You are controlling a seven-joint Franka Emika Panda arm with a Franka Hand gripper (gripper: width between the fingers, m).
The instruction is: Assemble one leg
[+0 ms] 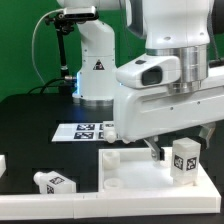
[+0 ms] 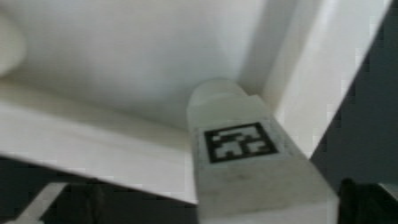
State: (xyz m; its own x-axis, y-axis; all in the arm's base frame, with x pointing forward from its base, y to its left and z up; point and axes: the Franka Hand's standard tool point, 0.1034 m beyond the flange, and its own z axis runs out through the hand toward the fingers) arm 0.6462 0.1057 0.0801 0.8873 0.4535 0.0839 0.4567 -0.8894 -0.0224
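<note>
A white leg (image 1: 184,158) with a black-and-white tag stands upright on the far right part of the large white panel (image 1: 135,190). In the wrist view the leg (image 2: 240,150) rises from the panel's corner (image 2: 125,70) beside its raised rim. My gripper (image 1: 176,150) hangs over this leg with a finger on each side. In the wrist view my gripper (image 2: 221,208) shows fingertips (image 2: 361,200) at both lower corners. One is close against the leg. On the other side a clear gap shows panel and table, so the jaws stand open.
A second leg (image 1: 52,181) lies on the black table at the exterior view's left of the panel. The marker board (image 1: 85,130) lies behind, with a small white part (image 1: 110,127) at its end. A white robot base (image 1: 95,70) stands at the back. Another white part (image 1: 2,163) is at the left edge.
</note>
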